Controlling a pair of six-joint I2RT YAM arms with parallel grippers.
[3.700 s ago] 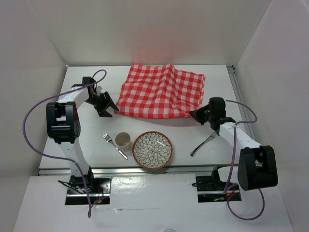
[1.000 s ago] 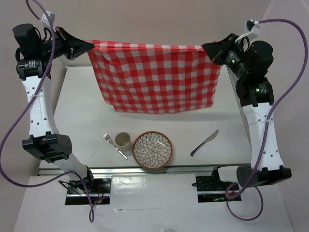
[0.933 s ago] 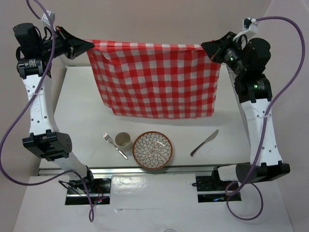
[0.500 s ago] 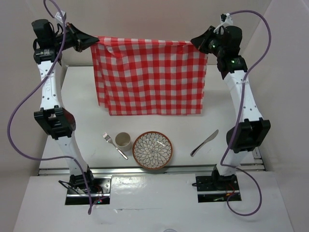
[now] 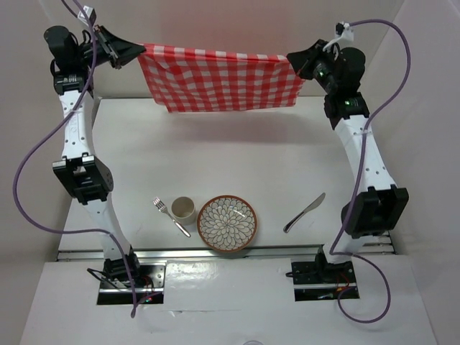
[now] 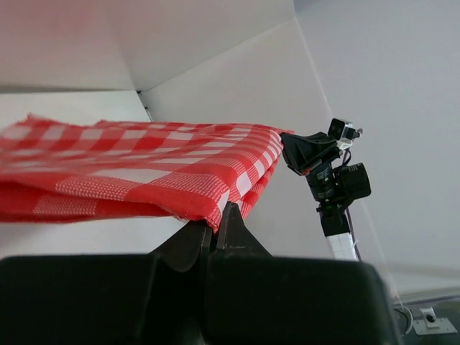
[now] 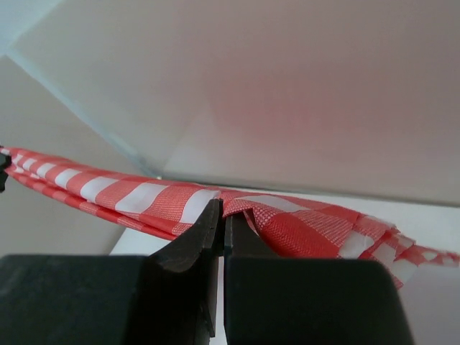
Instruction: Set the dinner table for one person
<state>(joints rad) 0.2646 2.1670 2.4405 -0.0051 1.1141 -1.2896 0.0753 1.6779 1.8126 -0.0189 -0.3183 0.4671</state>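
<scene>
Dinner table [image 5: 215, 162] well below left hand [image 5: 141, 51], right hand [image 5: 291, 60], cloth [image 5: 219, 77] apparently hanging clear

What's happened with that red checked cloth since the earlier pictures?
The arms lifted the cloth off the table by two corners, spread it wide, swung its hanging part up and back. The left fingers and right fingers stay shut on it. Fork, cup, plate, knife unmoved.

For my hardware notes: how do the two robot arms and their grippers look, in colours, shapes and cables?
The left arm and right arm have slim white links and bulky black joint housings. The left gripper and right gripper are black, with pointed wedge-shaped fingers. A purple cable loops along each arm.
</scene>
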